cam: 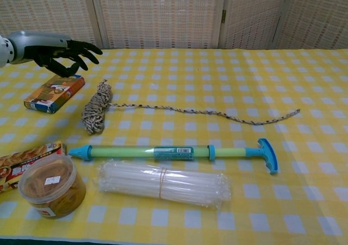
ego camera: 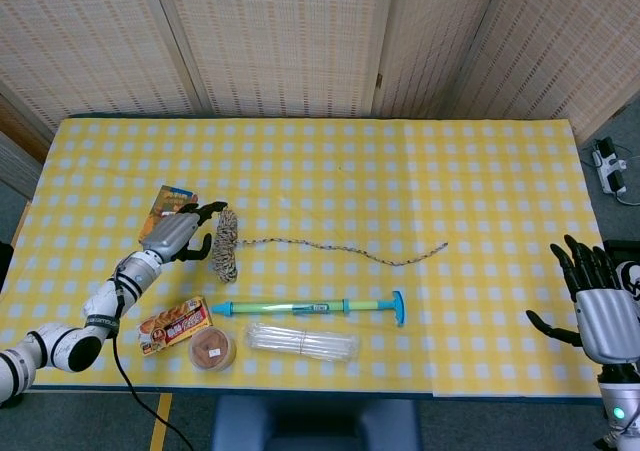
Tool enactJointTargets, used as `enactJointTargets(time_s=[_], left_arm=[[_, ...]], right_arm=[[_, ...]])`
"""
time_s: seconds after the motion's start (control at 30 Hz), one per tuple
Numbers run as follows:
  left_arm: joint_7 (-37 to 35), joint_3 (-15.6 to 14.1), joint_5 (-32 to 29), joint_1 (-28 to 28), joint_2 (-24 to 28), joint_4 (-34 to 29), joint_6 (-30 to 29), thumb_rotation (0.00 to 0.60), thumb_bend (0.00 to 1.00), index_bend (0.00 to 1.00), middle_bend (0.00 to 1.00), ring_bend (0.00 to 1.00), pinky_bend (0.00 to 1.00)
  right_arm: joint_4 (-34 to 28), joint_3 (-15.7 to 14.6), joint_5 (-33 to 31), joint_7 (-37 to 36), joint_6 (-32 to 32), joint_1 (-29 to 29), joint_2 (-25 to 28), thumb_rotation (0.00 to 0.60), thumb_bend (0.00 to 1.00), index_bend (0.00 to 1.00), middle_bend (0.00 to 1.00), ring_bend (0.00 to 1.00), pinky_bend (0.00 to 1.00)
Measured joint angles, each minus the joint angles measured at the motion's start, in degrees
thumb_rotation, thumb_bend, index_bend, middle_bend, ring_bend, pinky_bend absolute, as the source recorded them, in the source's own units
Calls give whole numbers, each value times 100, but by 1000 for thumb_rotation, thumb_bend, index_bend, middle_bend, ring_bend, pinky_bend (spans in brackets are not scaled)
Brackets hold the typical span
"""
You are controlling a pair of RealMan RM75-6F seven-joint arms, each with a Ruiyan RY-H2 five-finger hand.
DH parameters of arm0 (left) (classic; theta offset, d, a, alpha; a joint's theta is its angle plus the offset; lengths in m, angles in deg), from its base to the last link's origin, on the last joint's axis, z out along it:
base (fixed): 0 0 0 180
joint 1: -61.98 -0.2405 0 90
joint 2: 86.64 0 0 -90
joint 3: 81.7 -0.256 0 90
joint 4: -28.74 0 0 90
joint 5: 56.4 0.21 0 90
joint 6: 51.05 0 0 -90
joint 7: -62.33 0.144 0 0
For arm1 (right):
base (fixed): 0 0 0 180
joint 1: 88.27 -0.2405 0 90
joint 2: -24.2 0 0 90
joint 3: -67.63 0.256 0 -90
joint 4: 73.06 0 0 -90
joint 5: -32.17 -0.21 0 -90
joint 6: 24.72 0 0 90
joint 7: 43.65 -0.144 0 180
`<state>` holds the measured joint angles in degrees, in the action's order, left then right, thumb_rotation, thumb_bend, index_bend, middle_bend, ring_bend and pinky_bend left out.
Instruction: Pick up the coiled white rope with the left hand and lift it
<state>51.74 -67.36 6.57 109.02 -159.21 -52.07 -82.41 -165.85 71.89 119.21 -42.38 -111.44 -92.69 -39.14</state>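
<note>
The coiled white rope [ego camera: 225, 243] [cam: 95, 112] lies on the yellow checked table, left of centre, with a loose speckled tail [ego camera: 350, 250] [cam: 206, 112] running out to the right. My left hand [ego camera: 180, 234] [cam: 61, 51] hovers just left of the coil and above it, over the small box, with its fingers apart and holding nothing. My right hand [ego camera: 600, 306] stays at the table's right front edge, fingers spread, holding nothing; the chest view does not show it.
A small colourful box [ego camera: 169, 209] [cam: 54, 92] lies under the left hand. In front of the coil lie a green and blue pump [ego camera: 310, 306] [cam: 174, 152], a bundle of clear straws [cam: 163, 184], a snack packet [ego camera: 173, 324] and a round tub [cam: 52, 186].
</note>
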Motion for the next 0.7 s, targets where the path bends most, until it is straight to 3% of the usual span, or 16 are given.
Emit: enactJointTargets(time_s=[0.3, 0.7], left_arm=[[129, -121, -1056, 561, -554, 904, 630, 458, 820, 84, 166, 217, 81], [792, -536, -2372, 1012, -1125, 1781, 570, 423, 821, 92, 167, 216, 82]], right_arm=[[26, 5, -52, -4, 40, -2, -42, 458, 242, 0, 0, 34, 0], [42, 15, -133, 1, 104, -5, -68, 457, 242, 0, 0, 36, 0]])
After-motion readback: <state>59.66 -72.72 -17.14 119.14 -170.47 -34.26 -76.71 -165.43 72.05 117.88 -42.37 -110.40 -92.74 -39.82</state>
